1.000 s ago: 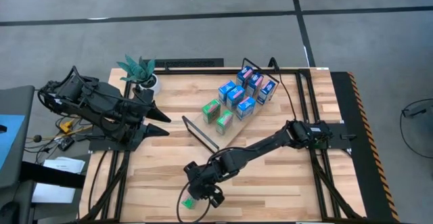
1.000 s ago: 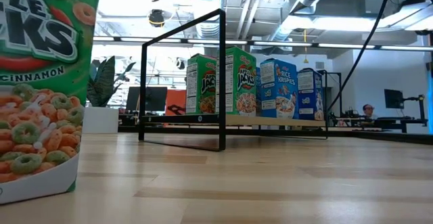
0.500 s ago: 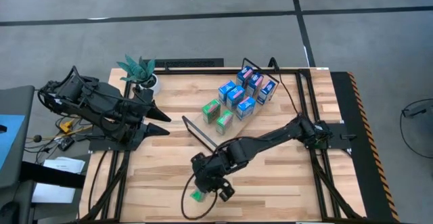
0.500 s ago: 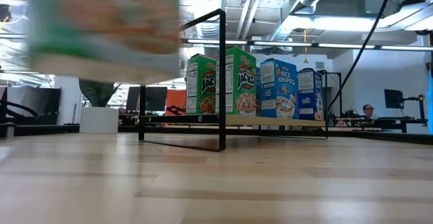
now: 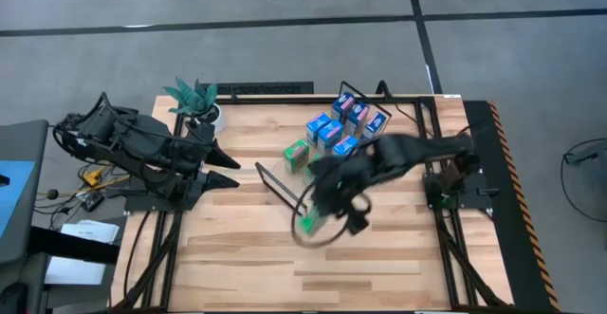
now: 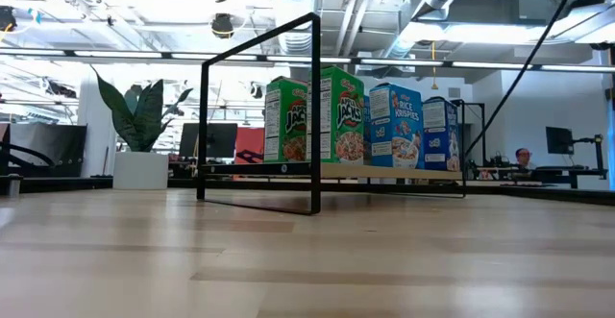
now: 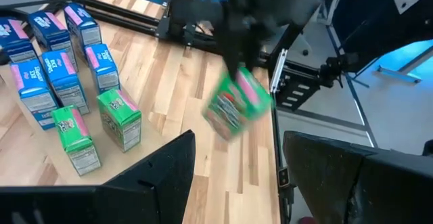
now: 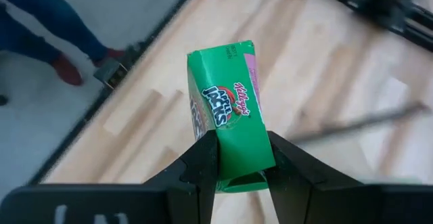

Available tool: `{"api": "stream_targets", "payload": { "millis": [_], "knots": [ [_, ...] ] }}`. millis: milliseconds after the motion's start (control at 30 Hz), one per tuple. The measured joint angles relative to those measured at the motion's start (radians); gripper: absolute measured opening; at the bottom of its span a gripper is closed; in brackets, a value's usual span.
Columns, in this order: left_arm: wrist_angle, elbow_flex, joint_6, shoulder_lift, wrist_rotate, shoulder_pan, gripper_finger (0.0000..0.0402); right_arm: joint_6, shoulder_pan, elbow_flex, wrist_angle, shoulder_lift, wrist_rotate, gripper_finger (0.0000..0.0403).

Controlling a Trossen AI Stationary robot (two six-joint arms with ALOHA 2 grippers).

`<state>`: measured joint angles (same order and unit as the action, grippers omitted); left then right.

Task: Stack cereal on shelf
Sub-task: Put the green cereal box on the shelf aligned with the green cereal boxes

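My right gripper [image 8: 240, 166] is shut on a green cereal box [image 8: 226, 129], held in the air over the table's middle [image 5: 308, 224], just on the near side of the shelf [image 5: 285, 189]. The left wrist view also shows this box [image 7: 237, 105], under the blurred right arm. The shelf's light-wood board [image 6: 384, 169] carries several blue boxes [image 5: 332, 129] and two green ones [image 7: 122, 119], all standing upright on their bases. My left gripper [image 5: 228, 167] waits open over the table's left side, holding nothing. My right gripper pinches the green box between its two fingers [image 8: 203, 160], which press on two opposite sides at the box's end nearest the wrist [image 8: 233, 166]. The fingers slant down from above. The box juts out past the fingertips, tilted and lifted clear of the table.
A potted plant [image 5: 199, 101] stands at the table's far left corner. Black frame rails [image 5: 432, 134] run along the right side. Bare wood [image 5: 379, 267] lies across the near half. A person's legs [image 8: 40, 21] show on the floor beyond the table.
My right gripper has risen from the table's near edge, still shut on the green box, and gone toward the far right, toward the shelf. The box stood on the table close to the low camera, has been lifted clear, and has left that view.
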<state>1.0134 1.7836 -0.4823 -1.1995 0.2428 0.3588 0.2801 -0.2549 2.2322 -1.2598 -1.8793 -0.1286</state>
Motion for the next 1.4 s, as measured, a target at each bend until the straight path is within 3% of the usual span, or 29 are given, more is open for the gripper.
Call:
{"api": "stream_targets", "payload": {
  "millis": [267,467,567,667,833,1033,1267,1400],
  "knots": [
    [-0.016,0.0,0.034,0.0,-0.036,0.0,0.0215,0.035,0.134,-0.026,-0.154,0.131,0.003,0.0134],
    [-0.017,0.0,0.148,0.0,-0.048,0.0,0.0215,-0.037,0.18,-0.323,-0.146,0.269,-0.007,0.0134],
    [-0.017,0.0,0.192,0.0,-0.042,0.0,0.0215,-0.094,0.17,-0.54,-0.028,0.388,-0.013,0.0134],
    [-0.024,0.0,0.221,0.0,0.004,0.0,0.0215,-0.119,0.145,-0.764,0.203,0.505,-0.012,0.0134],
    [-0.044,0.0,0.254,0.0,0.143,0.0,0.0215,0.044,0.13,-1.031,0.488,0.575,-0.001,0.0134],
    [-0.048,0.0,0.192,0.0,0.291,-0.001,0.0215,0.245,0.23,-1.095,0.554,0.506,-0.004,0.0134],
    [-0.047,0.0,0.12,0.0,0.305,-0.001,0.0215,0.346,0.344,-1.089,0.577,0.445,-0.172,0.0134],
    [-0.047,0.0,0.12,0.0,0.305,-0.001,0.0215,0.383,0.374,-1.064,0.571,0.445,-0.176,0.0134]
  ]
}}
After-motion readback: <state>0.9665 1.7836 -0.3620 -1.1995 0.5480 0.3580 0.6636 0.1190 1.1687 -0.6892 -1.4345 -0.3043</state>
